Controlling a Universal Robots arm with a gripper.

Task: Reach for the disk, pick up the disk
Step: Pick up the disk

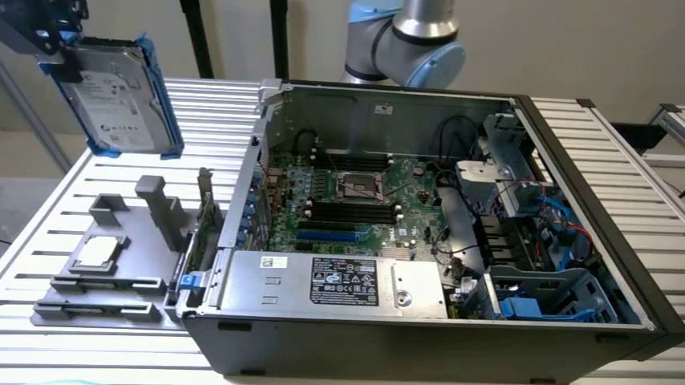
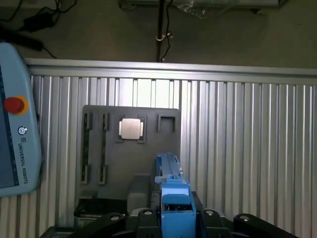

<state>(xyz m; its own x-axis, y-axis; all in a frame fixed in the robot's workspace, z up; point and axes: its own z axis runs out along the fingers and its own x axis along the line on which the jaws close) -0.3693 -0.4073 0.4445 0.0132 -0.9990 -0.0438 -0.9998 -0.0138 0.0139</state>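
Observation:
The disk (image 1: pixel 120 92), a grey hard drive with a white label and blue carrier rails, hangs in the air at the exterior view's upper left, tilted, above the slatted table. My gripper (image 1: pixel 51 48) is shut on its upper end. In the wrist view the disk's blue rail (image 2: pixel 173 193) runs edge-on between my black fingers (image 2: pixel 146 218), with the gripper (image 2: pixel 176 220) closed around it, high over the grey fixture plate.
A grey fixture plate (image 1: pixel 134 265) with a small silver chip (image 1: pixel 96 253) lies below the disk. The open computer case (image 1: pixel 246 216) with a silver power supply box (image 1: pixel 332 281) stands at the exterior view's right. A teach pendant (image 2: pixel 15 139) rests on the slatted table (image 2: pixel 247 148).

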